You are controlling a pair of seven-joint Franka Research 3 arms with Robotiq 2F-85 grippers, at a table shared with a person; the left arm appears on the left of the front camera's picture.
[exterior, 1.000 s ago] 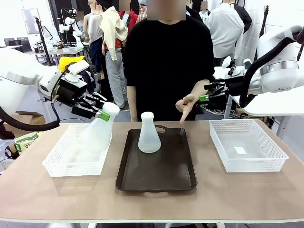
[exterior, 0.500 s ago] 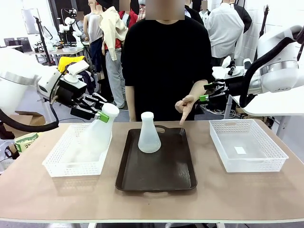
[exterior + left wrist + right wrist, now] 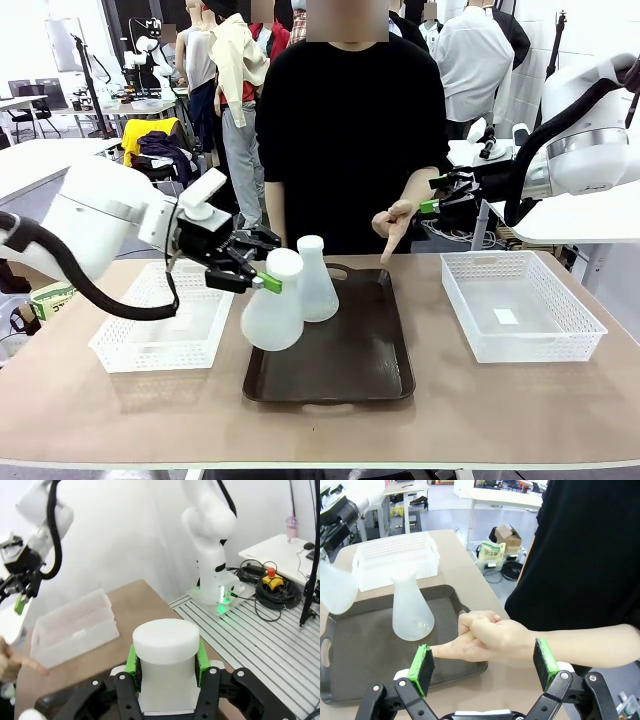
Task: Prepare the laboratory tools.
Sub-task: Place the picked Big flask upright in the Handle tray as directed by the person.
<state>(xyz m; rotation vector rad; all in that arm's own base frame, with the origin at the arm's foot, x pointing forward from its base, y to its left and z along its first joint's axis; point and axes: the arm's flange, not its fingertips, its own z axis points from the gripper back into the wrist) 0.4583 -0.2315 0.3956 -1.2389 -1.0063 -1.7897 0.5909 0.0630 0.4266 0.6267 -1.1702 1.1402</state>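
Left arm: reaches in from the left, wrist turned toward the middle, above the tray's (image 3: 330,385) left edge.
Left gripper (image 3: 268,280): fingers pinch the neck of a flask (image 3: 272,318), which hangs tilted over the tray's left side.
Second flask (image 3: 314,280): upright on the tray's far part, just behind the held one.
Right arm: raised at the far right, above the table.
Right gripper (image 3: 433,195): fingers spread wide, gripping nothing.
Person's hand (image 3: 392,222): between the right gripper's pads in the wrist view, one finger pointing down at the tray.
Baskets: one at the left (image 3: 140,340), one at the right (image 3: 520,310).
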